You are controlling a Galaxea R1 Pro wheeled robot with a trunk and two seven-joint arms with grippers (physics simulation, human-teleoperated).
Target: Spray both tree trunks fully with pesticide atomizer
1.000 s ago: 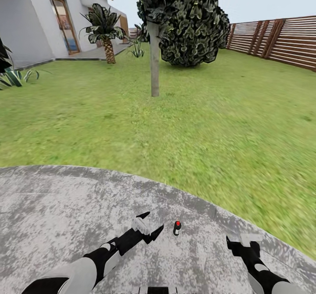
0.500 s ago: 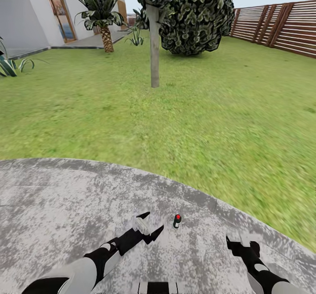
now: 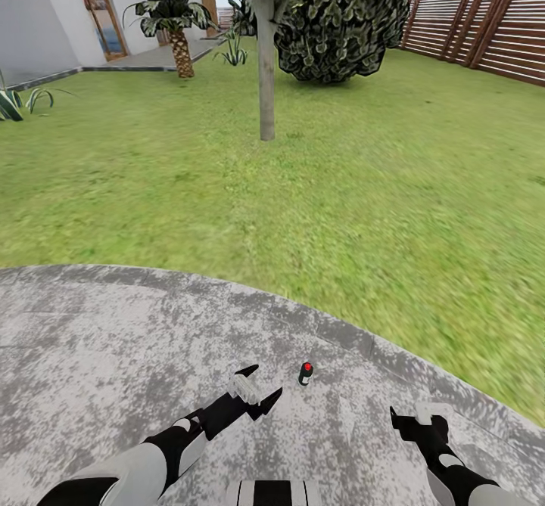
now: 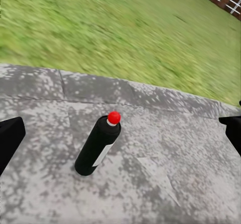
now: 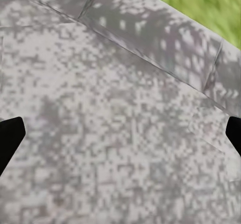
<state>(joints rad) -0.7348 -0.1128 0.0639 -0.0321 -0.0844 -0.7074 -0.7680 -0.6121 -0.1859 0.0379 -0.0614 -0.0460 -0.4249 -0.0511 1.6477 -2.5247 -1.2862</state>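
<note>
The pesticide atomizer (image 3: 305, 373) stands upright on the grey stone paving, a small dark bottle with a white label and a red dot on top. In the left wrist view the atomizer (image 4: 97, 146) sits between the spread fingertips, a short way ahead of them. My left gripper (image 3: 260, 386) is open, just left of the bottle and not touching it. My right gripper (image 3: 414, 416) is open over bare paving to the bottle's right; its wrist view (image 5: 120, 133) has only stone between the tips. One tree trunk (image 3: 266, 67) rises from the lawn far ahead.
Stone paving (image 3: 113, 355) curves into the lawn (image 3: 341, 188). A big dark shrub (image 3: 341, 22) stands behind the trunk, a short palm (image 3: 179, 33) and a house wall (image 3: 38, 22) at far left, a slatted wooden fence (image 3: 484, 33) at far right.
The whole head view has shifted, so the camera moved: trunk, house and fence sit higher in the picture. Both grippers keep their pose and stay open; the atomizer stands untouched.
</note>
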